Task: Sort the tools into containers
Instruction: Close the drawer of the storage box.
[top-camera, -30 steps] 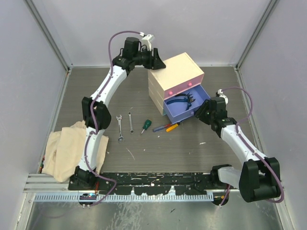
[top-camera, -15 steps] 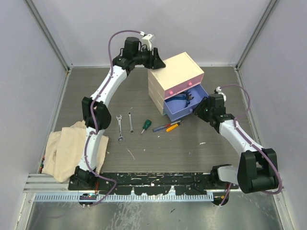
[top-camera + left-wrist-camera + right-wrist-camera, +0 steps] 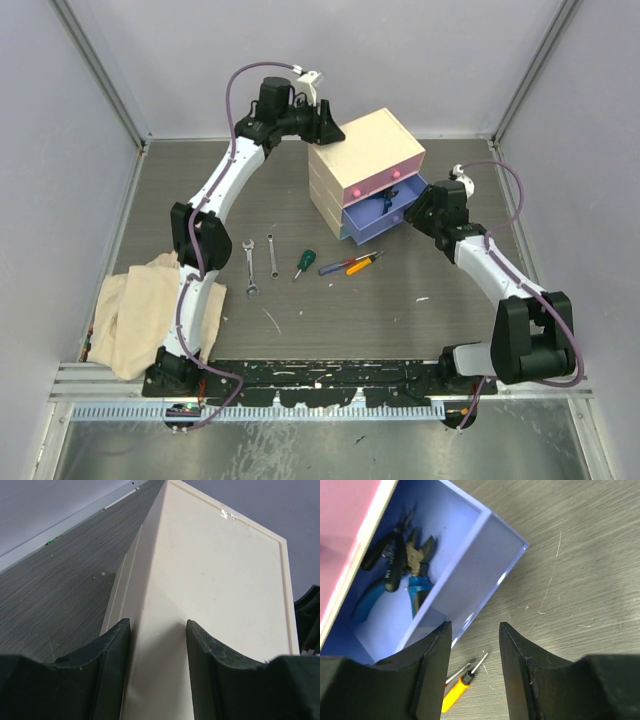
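Note:
The cream chest (image 3: 362,148) stands at the back of the table. Its pink drawer (image 3: 375,182) is closed, and its purple drawer (image 3: 372,222) is pulled partway out with blue-handled pliers (image 3: 395,580) inside. My right gripper (image 3: 475,627) is open and empty at the purple drawer's front wall (image 3: 470,575). My left gripper (image 3: 157,622) is partly open astride the chest's top back edge (image 3: 160,600). Two silver wrenches (image 3: 250,268) (image 3: 272,256), a green-handled screwdriver (image 3: 303,263), a red-handled one (image 3: 333,267) and an orange one (image 3: 455,694) lie on the table.
A beige cloth (image 3: 135,310) lies crumpled at the near left beside the left arm's base. A thin pale scratch (image 3: 271,321) lies in front of the wrenches. Grey walls close in the table on the left, right and back.
My right gripper has moved towards the chest, and the purple drawer has slid partway in. The left arm has stayed on the chest.

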Controlling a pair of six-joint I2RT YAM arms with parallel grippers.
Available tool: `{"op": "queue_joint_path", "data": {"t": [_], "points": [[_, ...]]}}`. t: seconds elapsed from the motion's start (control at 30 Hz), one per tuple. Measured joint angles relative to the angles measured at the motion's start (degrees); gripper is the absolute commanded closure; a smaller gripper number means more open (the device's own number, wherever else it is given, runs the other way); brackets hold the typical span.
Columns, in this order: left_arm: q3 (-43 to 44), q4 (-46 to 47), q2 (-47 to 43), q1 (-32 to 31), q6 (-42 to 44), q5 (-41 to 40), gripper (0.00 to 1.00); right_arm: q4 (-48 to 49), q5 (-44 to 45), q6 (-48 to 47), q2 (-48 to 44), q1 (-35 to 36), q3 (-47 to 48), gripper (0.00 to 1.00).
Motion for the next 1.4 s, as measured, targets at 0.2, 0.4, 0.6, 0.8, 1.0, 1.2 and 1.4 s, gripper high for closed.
{"op": "queue_joint_path", "data": {"t": [0.2, 0.4, 0.6, 0.8, 1.0, 1.2, 1.4], "points": [[-0.2, 0.3, 0.0, 0.0, 0.0, 0.0, 0.55, 1.2, -0.9, 0.8, 1.9, 0.0, -1.1, 0.50], [-0.5, 0.7, -0.2, 0.0, 0.1, 0.0, 0.56, 4.6, -3.8, 2.2, 3.5, -0.1, -1.2, 0.50], [-0.8, 1.1, -0.3, -0.2, 0.2, -0.2, 0.57, 13.0, -10.0, 6.1, 5.7, 0.1, -0.6, 0.50], [-1.0, 1.1, -0.6, -0.8, 0.5, -0.7, 0.57, 17.7, -13.3, 8.8, 9.6, 0.4, 1.2, 0.50], [-1.6, 1.2, -1.0, -0.9, 1.3, -1.1, 0.57, 18.4, -15.3, 9.9, 12.2, 0.4, 1.2, 0.50], [-1.9, 1.1, -1.3, -1.1, 1.2, -2.0, 0.49, 18.2, -14.1, 9.7, 10.5, 0.6, 0.2, 0.49], [-2.6, -1.2, -2.8, -3.1, 1.4, -5.8, 0.35, 16.3, -9.3, 7.8, -0.5, 0.8, -4.6, 0.48]]}}
